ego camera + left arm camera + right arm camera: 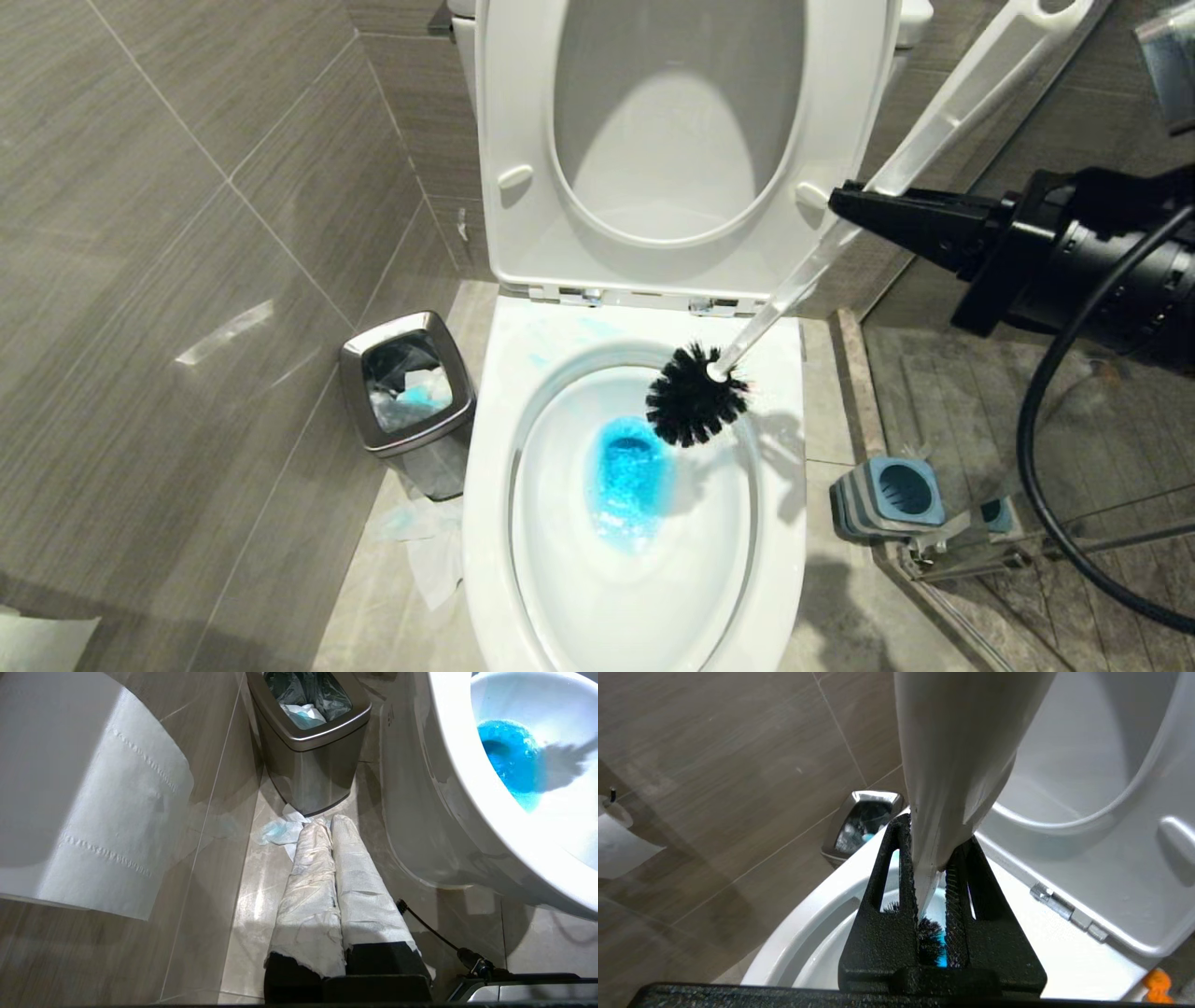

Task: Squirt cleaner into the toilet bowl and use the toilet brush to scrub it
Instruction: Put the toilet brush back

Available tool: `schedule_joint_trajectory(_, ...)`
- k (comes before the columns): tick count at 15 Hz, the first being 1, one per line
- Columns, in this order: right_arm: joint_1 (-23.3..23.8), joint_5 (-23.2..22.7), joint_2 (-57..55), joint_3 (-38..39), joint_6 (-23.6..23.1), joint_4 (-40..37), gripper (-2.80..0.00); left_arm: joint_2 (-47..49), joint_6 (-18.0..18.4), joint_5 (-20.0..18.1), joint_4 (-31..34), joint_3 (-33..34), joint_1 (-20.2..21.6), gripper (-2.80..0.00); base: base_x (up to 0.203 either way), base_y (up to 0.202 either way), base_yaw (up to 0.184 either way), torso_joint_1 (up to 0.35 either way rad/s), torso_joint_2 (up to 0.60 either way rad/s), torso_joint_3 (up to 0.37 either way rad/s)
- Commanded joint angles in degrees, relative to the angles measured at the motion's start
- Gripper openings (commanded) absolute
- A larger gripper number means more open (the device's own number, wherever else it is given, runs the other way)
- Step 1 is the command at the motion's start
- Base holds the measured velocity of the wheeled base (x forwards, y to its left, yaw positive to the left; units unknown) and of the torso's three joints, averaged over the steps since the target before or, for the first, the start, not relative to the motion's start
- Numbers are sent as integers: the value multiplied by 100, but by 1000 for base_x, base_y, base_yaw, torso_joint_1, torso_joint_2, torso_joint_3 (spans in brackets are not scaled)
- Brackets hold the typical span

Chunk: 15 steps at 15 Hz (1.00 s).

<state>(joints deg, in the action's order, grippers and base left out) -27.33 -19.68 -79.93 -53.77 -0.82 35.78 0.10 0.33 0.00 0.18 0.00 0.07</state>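
Only our left wrist view is showing our left gripper (322,823) pressed together and empty, while our right gripper (840,201) is clamping the toilet brush (747,336), bristles hanging over the blue cleaner (630,481).

The head view looks steeply down from above and in front of the toilet bowl (485,523), taking in the raised lid and the steel bin (408,385) to its left. The left wrist view sits higher than the bowl rim behind the left tool (322,826), facing bin and bowl flank up close. The right wrist view peers along the right tool (931,877), close over the rim; all 3 views share bowl and bin.
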Motion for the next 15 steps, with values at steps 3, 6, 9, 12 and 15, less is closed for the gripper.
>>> schedule_joint_trajectory(3, 0, -4, -133, -294, 259, 25, -280, -1, 2, 0, -1, 0, 1, -280, 0, 0, 0, 0, 0, 0)
schedule_joint_trajectory(6, 66, 26, 36, -469, 425, 18, -280, -1, 2, 0, -1, 0, 1, -280, 0, 0, 0, 0, 0, 0)
schedule_joint_trajectory(9, 304, 27, 374, -290, 425, -126, -280, -1, 2, 0, -1, 0, 1, -280, 0, 0, 0, 0, 0, 0)
schedule_joint_trajectory(12, 867, 25, 663, 12, 425, -232, -280, -1, 2, 0, -1, 0, 1, -280, 0, 0, 0, 0, 0, 0)
schedule_joint_trajectory(15, 1537, 24, 877, 22, 422, -329, -280, -1, 2, 0, -1, 0, 1, -280, 0, 0, 0, 0, 0, 0)
